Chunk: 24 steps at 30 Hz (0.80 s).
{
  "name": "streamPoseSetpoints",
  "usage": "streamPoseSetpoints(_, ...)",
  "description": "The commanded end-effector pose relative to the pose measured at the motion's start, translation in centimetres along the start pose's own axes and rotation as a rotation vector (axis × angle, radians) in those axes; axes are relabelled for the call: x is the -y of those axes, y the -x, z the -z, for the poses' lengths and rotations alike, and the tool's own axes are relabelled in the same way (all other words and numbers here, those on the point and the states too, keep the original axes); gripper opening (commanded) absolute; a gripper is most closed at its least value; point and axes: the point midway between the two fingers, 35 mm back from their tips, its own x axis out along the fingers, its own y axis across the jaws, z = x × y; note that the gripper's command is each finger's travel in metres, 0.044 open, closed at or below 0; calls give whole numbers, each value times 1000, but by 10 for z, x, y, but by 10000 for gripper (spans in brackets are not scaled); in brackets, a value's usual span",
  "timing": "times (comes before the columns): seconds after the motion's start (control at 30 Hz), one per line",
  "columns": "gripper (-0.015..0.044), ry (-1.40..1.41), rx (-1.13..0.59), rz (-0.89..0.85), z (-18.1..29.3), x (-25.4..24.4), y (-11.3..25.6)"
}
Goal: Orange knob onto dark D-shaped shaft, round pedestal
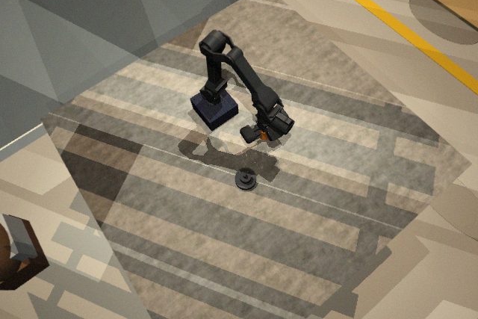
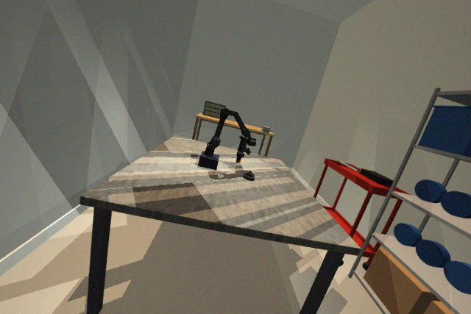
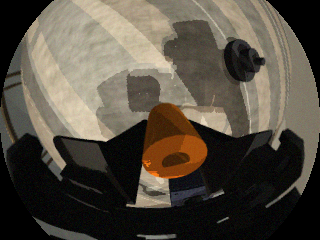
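The orange knob [image 1: 264,136] [image 2: 238,161] [image 3: 175,142] is held between the two fingers of my gripper [image 1: 263,134] [image 2: 238,158] [image 3: 166,123], which is shut on it. In the exterior view it looks a little above the table. In the wrist view its near end face shows a dark hole with what looks like one straighter side. The round dark pedestal [image 1: 239,184] [image 2: 249,176] [image 3: 234,62] stands apart from the knob, toward the lower side in the top view and at the upper right in the wrist view. Its thin shaft [image 1: 245,175] [image 3: 260,61] is bare; its flat side cannot be made out.
The arm's dark blue base block [image 1: 216,114] [image 2: 208,161] stands on the table [image 1: 216,230] [image 2: 266,212], behind and left of the gripper in the top view. Striped shadows cross the table top. A red cart [image 2: 357,177] and a shelf rack stand off to the right in the exterior view.
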Motion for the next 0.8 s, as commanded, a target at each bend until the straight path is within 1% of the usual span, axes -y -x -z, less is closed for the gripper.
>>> streamPoseSetpoints(0.0, 0, -3, 12, -1, -1, -4, 32)
streamPoseSetpoints(0.2, 0, -3, 11, -1, 10, -5, 78)
streamPoseSetpoints(0.27, 0, -3, 11, -1, 13, -5, 89)
streamPoseSetpoints(0.47, 0, -3, 11, -1, 12, -4, 90)
streamPoseSetpoints(0.77, 0, -3, 11, 1, -7, 8, 85)
